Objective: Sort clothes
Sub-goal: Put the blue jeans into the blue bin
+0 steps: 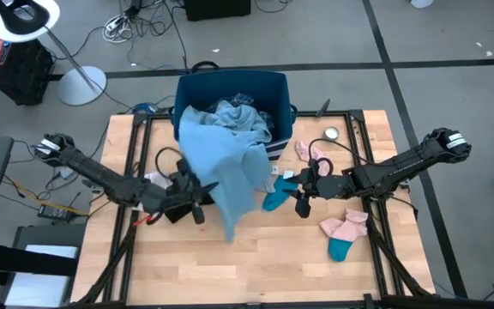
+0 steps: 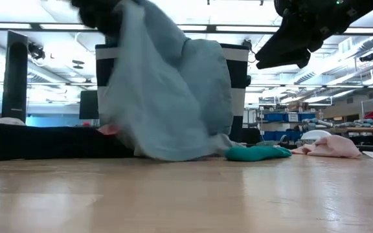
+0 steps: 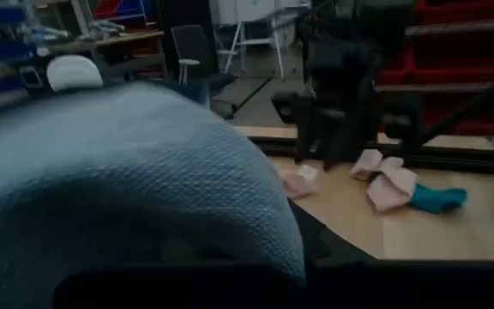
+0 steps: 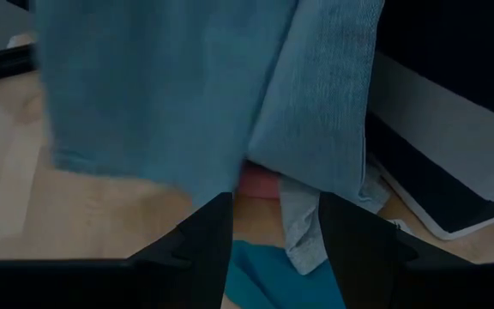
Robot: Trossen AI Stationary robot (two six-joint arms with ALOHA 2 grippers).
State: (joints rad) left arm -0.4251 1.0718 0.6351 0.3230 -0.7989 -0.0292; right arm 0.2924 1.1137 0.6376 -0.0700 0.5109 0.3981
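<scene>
A large light-blue piece (image 1: pixel 225 172) runs from the navy bin (image 1: pixel 234 86) out over the table. My left gripper (image 1: pixel 194 190) is shut on it at its left side, raised above the table; it also shows in the low view (image 2: pixel 96 13). My right gripper (image 4: pixel 274 206) is open and empty. It hovers to the right of the cloth, above a teal sock (image 1: pixel 274 200) that lies flat on the table. More garments lie in the bin (image 1: pixel 238 112). Pink and teal socks (image 1: pixel 346 227) lie on the table at the right. My left gripper holds the light-blue piece by a bunched upper part (image 2: pixel 125 19); the cloth (image 3: pixel 127 172) drapes over the fingers and hides the place of contact. The cloth hangs slack below the gripper. Its lower end (image 2: pixel 173 152) hangs just above the table and its far part lies over the bin's rim.
A small round metal tin (image 1: pixel 331 133) and a pink item (image 1: pixel 311 153) lie right of the bin. Black frame rails (image 1: pixel 376 197) run along the table's sides. Bare wood (image 1: pixel 256 266) lies toward the near edge.
</scene>
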